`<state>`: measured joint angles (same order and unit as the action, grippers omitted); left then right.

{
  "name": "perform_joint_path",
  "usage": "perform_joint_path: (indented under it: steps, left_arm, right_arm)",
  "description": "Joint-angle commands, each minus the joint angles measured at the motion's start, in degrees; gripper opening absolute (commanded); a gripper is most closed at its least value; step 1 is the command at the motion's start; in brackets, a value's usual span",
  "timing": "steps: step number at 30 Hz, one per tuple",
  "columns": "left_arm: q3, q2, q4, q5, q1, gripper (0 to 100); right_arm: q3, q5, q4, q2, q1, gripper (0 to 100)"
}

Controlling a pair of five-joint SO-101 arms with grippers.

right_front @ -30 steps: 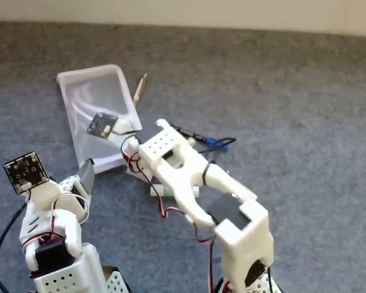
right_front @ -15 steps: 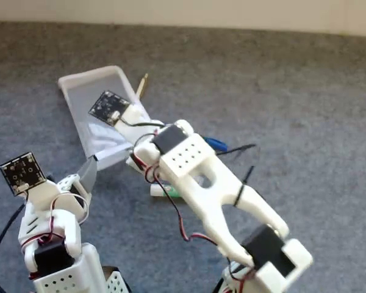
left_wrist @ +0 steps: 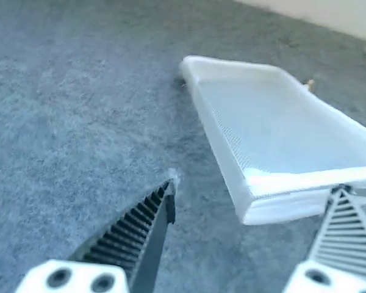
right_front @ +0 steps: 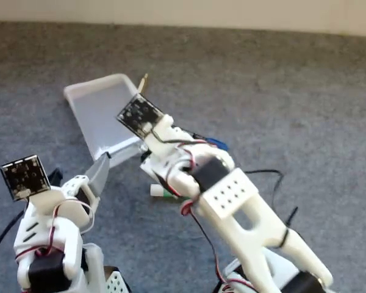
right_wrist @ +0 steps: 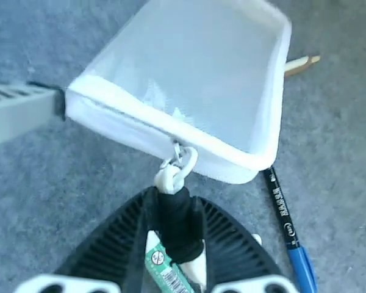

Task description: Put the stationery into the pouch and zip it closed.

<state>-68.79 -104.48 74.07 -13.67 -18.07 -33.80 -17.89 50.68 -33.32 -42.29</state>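
Grey carpet (right_front: 293,91) underneath everything, with a pale strip of wall (right_front: 232,12) along the far edge. On it, the white mesh pouch (right_wrist: 195,73), its near edge lifted, directly ahead of the right gripper (right_wrist: 174,201) and stretching away from it. At the pouch's near edge, the zip pull (right_wrist: 171,177), a white loop on the slider, pinched between the closed jaws of that gripper. Probably held so in order to drag the slider along the edge. Whether to open or to close, cannot tell, because the state of the zip is hard to read here. Nothing visible through the mesh, so judged as empty.

At the pouch's near corner, the left gripper (left_wrist: 254,190), jaws spread wide. One fingertip at the corner, touching or nearly; the other apart, over bare carpet. Likely placed there to brace the pouch against the pull, not clamped on it.

Outside the pouch, the stationery, not yet put in:
- A blue pen (right_wrist: 290,235) just beside the right gripper, running on past the pouch's side, its end cut off.
- A pencil (right_wrist: 302,61) beyond the far corner, mostly hidden behind the pouch.
- A white stick (right_wrist: 168,268) with a green label directly under the right gripper's jaws, largely covered by them, so kind of item not certain.
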Motion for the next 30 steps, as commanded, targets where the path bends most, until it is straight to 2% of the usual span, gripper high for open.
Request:
perform_joint_path:
  steps: [1, 4, 10, 15, 19, 30]
  left_arm:
    - [7.0, -0.6, 3.6, 0.7, 3.8, 35]
    - [7.2, -0.6, 4.4, 5.5, 4.3, 35]
    - [1.2, -0.6, 3.8, 10.5, 1.5, 35]
    - [-7.0, -0.6, -3.8, 10.5, -2.0, 35]
    - [-12.7, -0.6, -10.9, 10.5, -4.7, 31]
    - [-7.5, -0.6, -8.5, 7.6, -4.6, 30]
  right_arm:
    - [-2.9, 0.5, -4.9, -7.6, 0.9, 0.5]
    - [-6.4, 0.5, -7.7, -11.5, 1.0, 0.5]
    - [-8.0, 1.9, -8.3, -15.8, 1.0, 0.5]
    - [-8.0, 4.0, -8.2, -16.6, 0.9, 0.5]
    - [-8.0, 4.0, -8.2, -16.6, 0.9, 0.5]
    - [-8.2, 3.8, -8.2, -16.2, 0.7, 0.5]
